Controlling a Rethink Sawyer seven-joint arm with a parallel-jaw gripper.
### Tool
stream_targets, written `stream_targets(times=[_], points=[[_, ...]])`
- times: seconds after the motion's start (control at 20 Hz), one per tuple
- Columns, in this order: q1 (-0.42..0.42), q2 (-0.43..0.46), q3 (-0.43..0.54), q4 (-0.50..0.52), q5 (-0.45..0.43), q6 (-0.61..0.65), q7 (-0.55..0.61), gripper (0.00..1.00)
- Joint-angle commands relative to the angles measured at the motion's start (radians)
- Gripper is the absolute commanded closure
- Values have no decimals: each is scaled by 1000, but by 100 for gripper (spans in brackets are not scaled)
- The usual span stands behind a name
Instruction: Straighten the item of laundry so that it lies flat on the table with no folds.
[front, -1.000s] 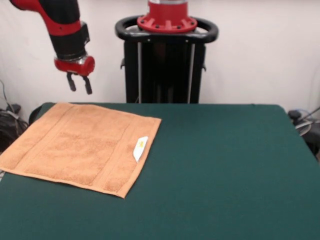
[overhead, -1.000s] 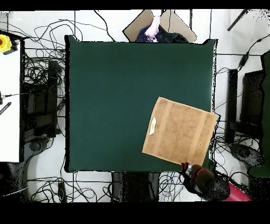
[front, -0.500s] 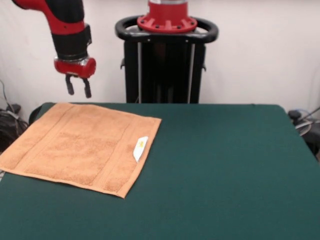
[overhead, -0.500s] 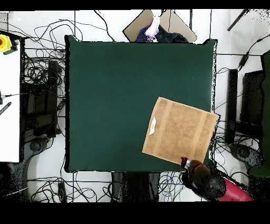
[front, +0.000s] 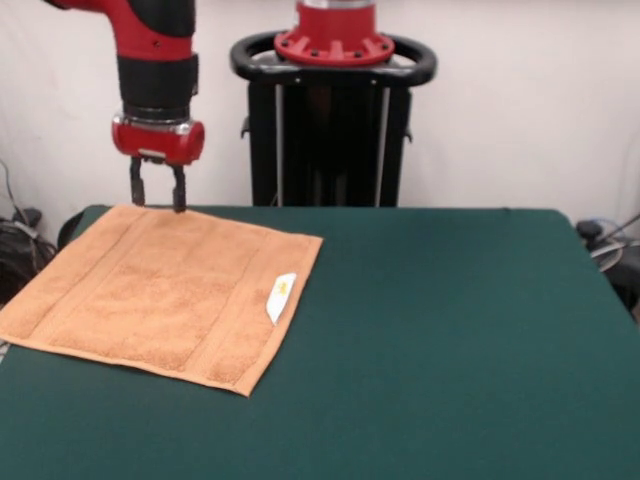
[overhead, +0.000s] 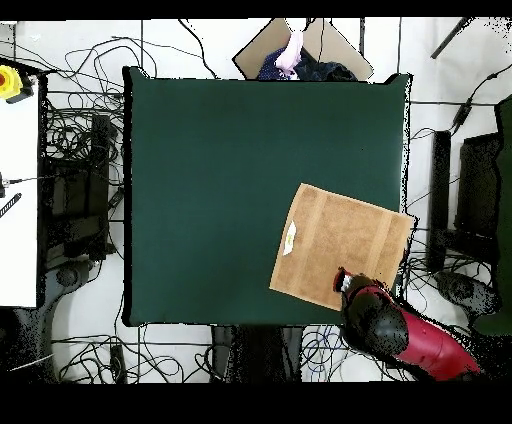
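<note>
Hand (front: 158, 195): fingers fully open, holding nothing. Over the last second it has swung in from beyond the tabletop's edge and risen slightly, tips now at or just above the towel's far border; contact cannot be confirmed. Directly beneath and in front of the hand, the towel (front: 160, 290) lies spread on the green tabletop (front: 450, 340), one corner overhanging, white tag (front: 281, 296) outward. Judgement: largely flat already; a corner adjustment appears intended.
</note>
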Motion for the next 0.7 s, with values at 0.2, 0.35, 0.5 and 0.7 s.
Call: stream_targets(times=[0.2, 0.35, 0.5, 0.7], points=[[167, -74, -16, -4, 161, 86, 233, 0], [173, -52, -17, -32, 171, 94, 200, 0], [181, -18, -14, -65, 182, 97, 177, 0], [192, 25, -19, -96, 185, 80, 167, 0]])
